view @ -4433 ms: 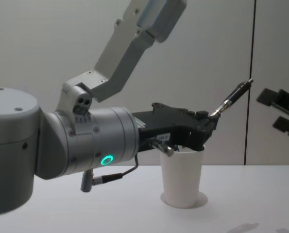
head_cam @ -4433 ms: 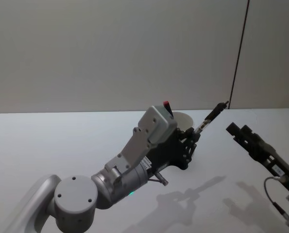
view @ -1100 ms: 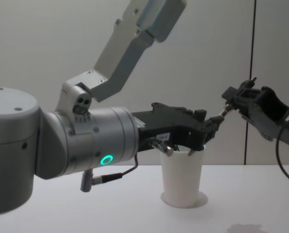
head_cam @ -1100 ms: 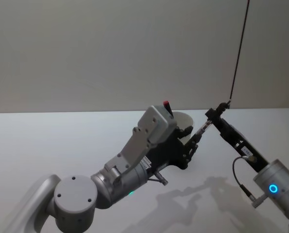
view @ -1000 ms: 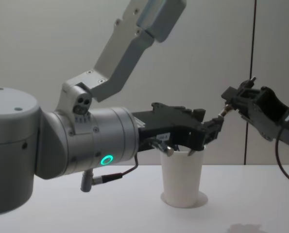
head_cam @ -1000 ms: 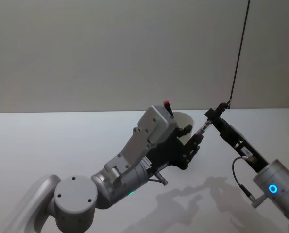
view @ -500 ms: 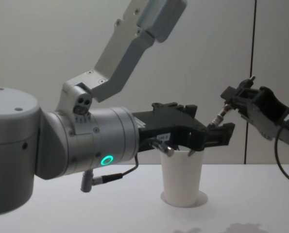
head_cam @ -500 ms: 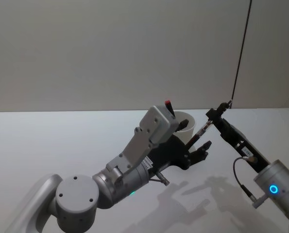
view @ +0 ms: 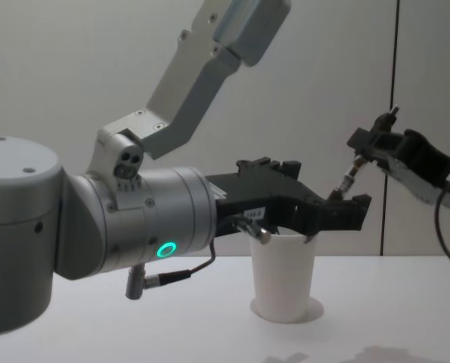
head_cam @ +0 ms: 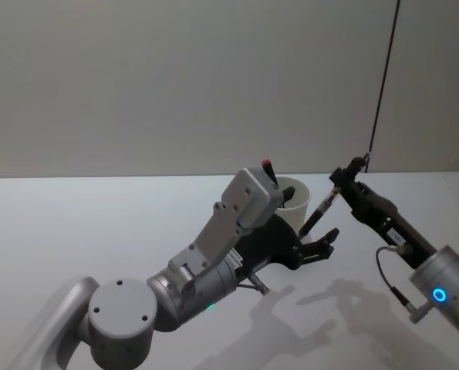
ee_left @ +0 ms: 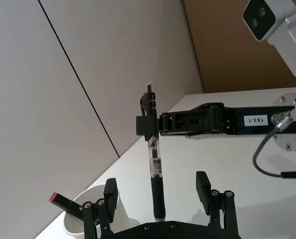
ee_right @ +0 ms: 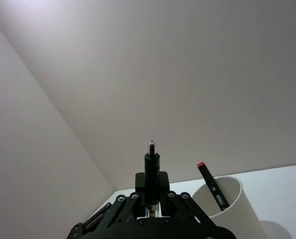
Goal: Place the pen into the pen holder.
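White paper tips easily, so beware nudging the pen holder (head_cam: 299,205) or snagging the left gripper's (head_cam: 325,243) spread fingers with the slanted pen (head_cam: 318,210), pinched near its top by the right gripper (head_cam: 339,179) just beside the rim.

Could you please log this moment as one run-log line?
phase: handover done | right gripper: shut on pen | left gripper: open | pen holder: on table, pen outside
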Available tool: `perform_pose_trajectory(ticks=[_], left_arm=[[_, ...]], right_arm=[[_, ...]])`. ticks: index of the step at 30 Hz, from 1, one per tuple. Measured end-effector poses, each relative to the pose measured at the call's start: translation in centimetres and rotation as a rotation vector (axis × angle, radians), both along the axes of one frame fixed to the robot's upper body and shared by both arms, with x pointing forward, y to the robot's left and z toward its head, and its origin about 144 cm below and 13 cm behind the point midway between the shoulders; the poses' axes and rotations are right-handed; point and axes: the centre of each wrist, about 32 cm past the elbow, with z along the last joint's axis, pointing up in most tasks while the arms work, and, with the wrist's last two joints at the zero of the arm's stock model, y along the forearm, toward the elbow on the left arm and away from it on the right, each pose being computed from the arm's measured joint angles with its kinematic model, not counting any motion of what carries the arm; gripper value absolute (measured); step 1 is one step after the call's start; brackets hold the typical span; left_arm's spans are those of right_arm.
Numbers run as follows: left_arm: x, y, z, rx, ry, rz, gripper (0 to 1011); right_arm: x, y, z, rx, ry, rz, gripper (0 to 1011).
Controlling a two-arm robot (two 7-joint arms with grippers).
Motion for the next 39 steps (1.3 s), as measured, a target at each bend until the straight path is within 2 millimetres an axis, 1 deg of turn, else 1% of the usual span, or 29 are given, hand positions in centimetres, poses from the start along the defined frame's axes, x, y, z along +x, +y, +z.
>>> perform_pose_trajectory(ticks=[14, 23, 28, 32, 39], left_arm=[[0.0, 0.0, 0.0, 0.000, 0.000, 0.000, 1000], [0.0, 0.0, 0.0, 0.000, 0.000, 0.000, 1000], [0.0, 0.0, 0.0, 0.000, 0.000, 0.000, 1000], [0.0, 0.0, 0.0, 0.000, 0.000, 0.000, 1000], [0.0, 0.0, 0.0, 0.000, 0.000, 0.000, 1000]], right_arm=[[1.0, -2.1, 1.9, -0.125, -0.081, -0.030, 146], [2.1, -3.6, 3.3, -0.192, -0.130, -0.041, 146], [2.7, -4.0, 3.9, -0.212, -0.147, -0.041, 146], [3.5, -4.4, 4.6, -0.237, -0.168, -0.038, 146], [4.6, -4.7, 5.2, -0.261, -0.192, -0.028, 146]])
